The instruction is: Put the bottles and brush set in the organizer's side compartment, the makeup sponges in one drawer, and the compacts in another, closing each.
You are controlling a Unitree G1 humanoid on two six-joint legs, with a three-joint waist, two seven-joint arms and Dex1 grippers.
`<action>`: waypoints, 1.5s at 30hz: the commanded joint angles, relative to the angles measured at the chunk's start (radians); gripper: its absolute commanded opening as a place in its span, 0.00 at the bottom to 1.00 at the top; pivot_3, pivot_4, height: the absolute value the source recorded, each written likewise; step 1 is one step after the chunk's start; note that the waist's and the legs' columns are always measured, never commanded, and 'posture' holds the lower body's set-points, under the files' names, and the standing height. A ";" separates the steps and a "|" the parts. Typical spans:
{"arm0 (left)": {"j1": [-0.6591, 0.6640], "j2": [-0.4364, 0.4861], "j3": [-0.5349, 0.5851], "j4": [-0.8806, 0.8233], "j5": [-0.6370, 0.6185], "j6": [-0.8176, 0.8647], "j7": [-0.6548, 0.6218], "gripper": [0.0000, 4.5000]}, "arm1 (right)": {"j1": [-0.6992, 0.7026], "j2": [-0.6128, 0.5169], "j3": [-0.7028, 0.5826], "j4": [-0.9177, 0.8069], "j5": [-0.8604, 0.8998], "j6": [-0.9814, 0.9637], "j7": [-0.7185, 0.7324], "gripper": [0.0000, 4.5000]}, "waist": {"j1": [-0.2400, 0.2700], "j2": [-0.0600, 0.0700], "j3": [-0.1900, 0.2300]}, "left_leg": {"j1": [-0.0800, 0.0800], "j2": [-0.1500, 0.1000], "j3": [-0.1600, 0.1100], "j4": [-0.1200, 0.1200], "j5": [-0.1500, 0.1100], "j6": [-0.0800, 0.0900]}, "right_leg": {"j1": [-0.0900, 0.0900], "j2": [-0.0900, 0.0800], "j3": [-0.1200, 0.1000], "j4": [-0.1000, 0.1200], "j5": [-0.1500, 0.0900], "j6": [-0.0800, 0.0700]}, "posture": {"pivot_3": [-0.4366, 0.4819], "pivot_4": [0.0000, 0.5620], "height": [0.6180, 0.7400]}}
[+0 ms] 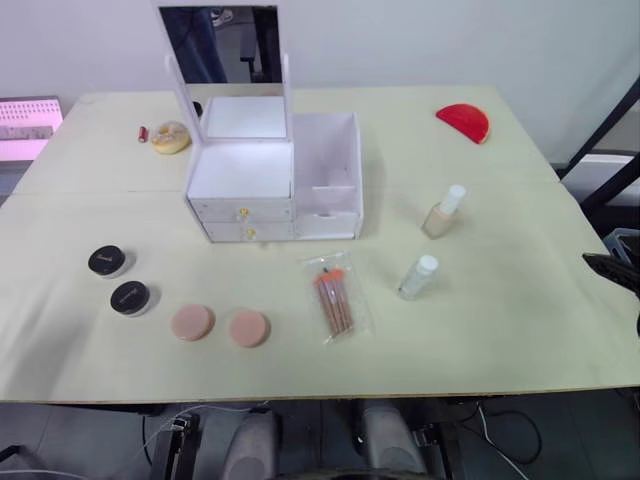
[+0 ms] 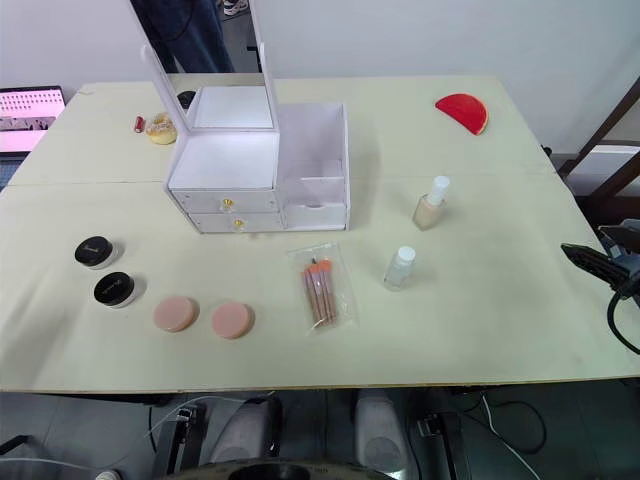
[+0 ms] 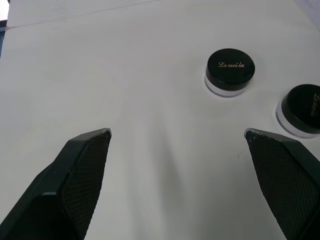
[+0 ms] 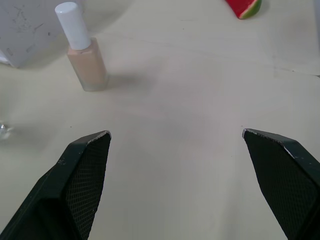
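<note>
**Nothing stowed yet: start with the bottles, right arm first**

All items lie loose on the pale yellow-green tabletop point(image 1: 520, 300). The white plastic organizer with an upright mirror point(image 1: 272, 180) stands toward the far middle, its open-topped side compartment point(image 1: 328, 165) on the robot's right and both small gold-knobbed drawers point(image 1: 243, 222) shut. To the right of it stand the beige foundation bottle with a white cap point(image 1: 443, 212) and, nearer the robot, the clear bottle with a white cap point(image 1: 418, 277). The brush set in its clear plastic sleeve point(image 1: 336, 297) lies flat in front of the organizer. Two round peach makeup sponges point(image 1: 219, 325) sit side by side near the front edge, with two black-lidded round compacts point(image 1: 119, 280) just to their left.

The right tool point(image 4: 175, 175) hovers wide open and empty above bare tabletop, the beige bottle ahead of it. The left tool point(image 3: 177, 170) is likewise spread wide and empty, with the compacts just beyond its fingertips.

The sensible first step is likely the beige bottle. Approach level, close the fingers around the body below the cap so it stays upright, lift clear of the compartment wall, then lower straight in. Both bottles are tall and narrow, so a sideways nudge could topple them. The drawers need opening before the sponges and compacts go in.
</note>
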 commanded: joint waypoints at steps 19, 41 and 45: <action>-0.067 -0.140 -0.084 -0.310 -0.055 0.028 0.108 1.00 | -0.087 0.063 0.075 -0.165 0.018 0.064 -0.133 1.00 | 0.001 0.000 0.000 | 0.001 0.000 0.002 0.002 0.000 0.000 | 0.000 0.000 0.002 0.004 0.000 0.000 | 0.48 0.27 1.00; -0.102 -0.293 -0.299 -1.492 -0.566 0.643 0.446 1.00 | -0.569 0.279 0.483 -0.118 -0.119 0.200 -0.323 1.00 | 0.002 -0.003 0.000 | 0.000 0.000 0.002 0.004 0.000 0.000 | -0.002 0.002 0.006 0.007 0.002 -0.003 | 0.48 0.27 1.00; -0.119 -0.273 -0.295 -1.514 -0.616 0.686 0.484 1.00 | -0.584 0.306 0.493 -0.086 -0.138 0.182 -0.327 1.00 | 0.000 -0.003 0.000 | 0.000 0.000 0.002 0.004 0.000 0.000 | -0.002 0.002 0.007 0.007 0.002 -0.003 | 0.48 0.27 1.00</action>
